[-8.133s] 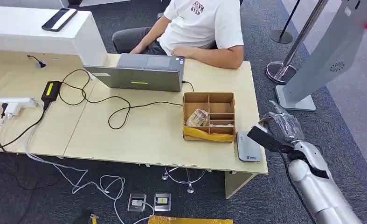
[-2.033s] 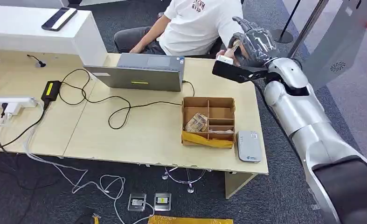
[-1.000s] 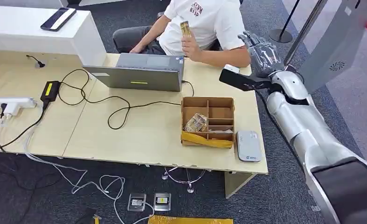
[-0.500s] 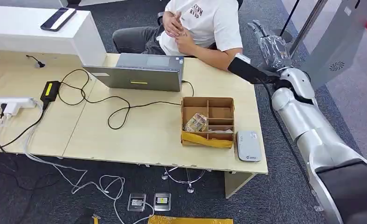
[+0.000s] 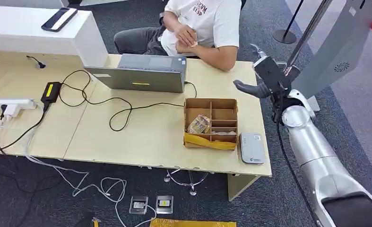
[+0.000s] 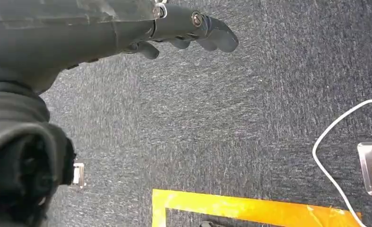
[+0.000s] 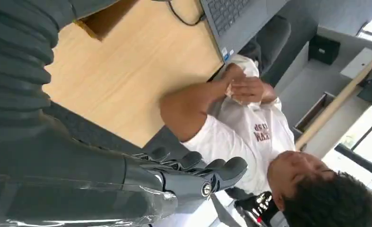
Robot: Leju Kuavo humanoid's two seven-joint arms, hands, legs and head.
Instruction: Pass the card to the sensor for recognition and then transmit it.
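Office carpet surrounds a pale wooden worktop (image 5: 141, 137) where a person (image 5: 207, 21) sits behind a laptop (image 5: 141, 75). At the worktop's far right corner the right hand (image 5: 264, 80) hangs with its fingers (image 7: 212, 172) loosely extended and holding nothing. The card seems to be with the person, whose hands (image 5: 186, 35) are clasped at the chest around something pale; I cannot make it out clearly. The card sensor (image 5: 252, 147) lies near the front right edge, just beside the cardboard organiser (image 5: 211, 120). The left hand (image 6: 127, 28) hangs over the floor, fingers gently curled and holding nothing. Judging the handover done, the right arm should draw back high and slow, clear of the person's forearm and the organiser.
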